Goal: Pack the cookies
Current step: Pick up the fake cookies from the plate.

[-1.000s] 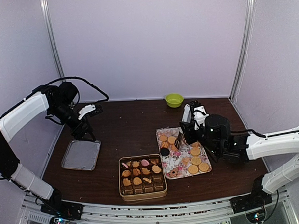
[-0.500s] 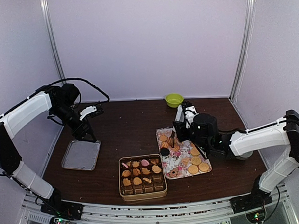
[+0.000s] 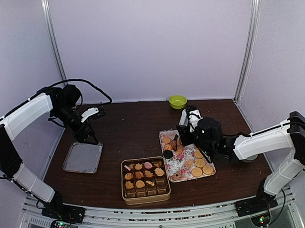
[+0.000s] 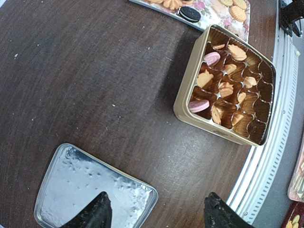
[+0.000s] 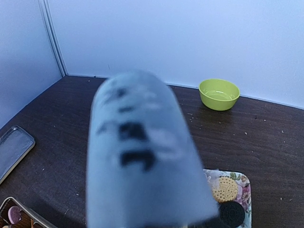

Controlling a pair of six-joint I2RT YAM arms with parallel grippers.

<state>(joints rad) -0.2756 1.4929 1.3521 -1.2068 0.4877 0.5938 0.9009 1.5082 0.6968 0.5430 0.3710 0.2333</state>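
Observation:
Several cookies [image 3: 200, 163], round and golden-tan, lie on a floral tray [image 3: 173, 165] together with a black one [image 3: 168, 154]. More cookies [image 4: 226, 89], tan and pink, sit in brown cups inside a gold tin [image 3: 146, 198]. My right gripper [image 3: 181, 140] hovers over the floral tray. A blurred pale grey shape [image 5: 142, 156] fills the right wrist view and hides its jaws. My left gripper [image 4: 156, 216] is open and empty above the near corner of a silver lid [image 4: 85, 185]; in the top view it [image 3: 89, 137] hangs over the lid's far edge.
A green bowl [image 3: 177, 101] stands at the back of the table, also visible as the green bowl [image 5: 219, 93] in the right wrist view. The silver lid [image 3: 83, 157] lies left of the tin. Purple walls enclose the table on three sides.
My right arm has swung a little left and back, its gripper staying over the floral tray. The left arm has barely moved.

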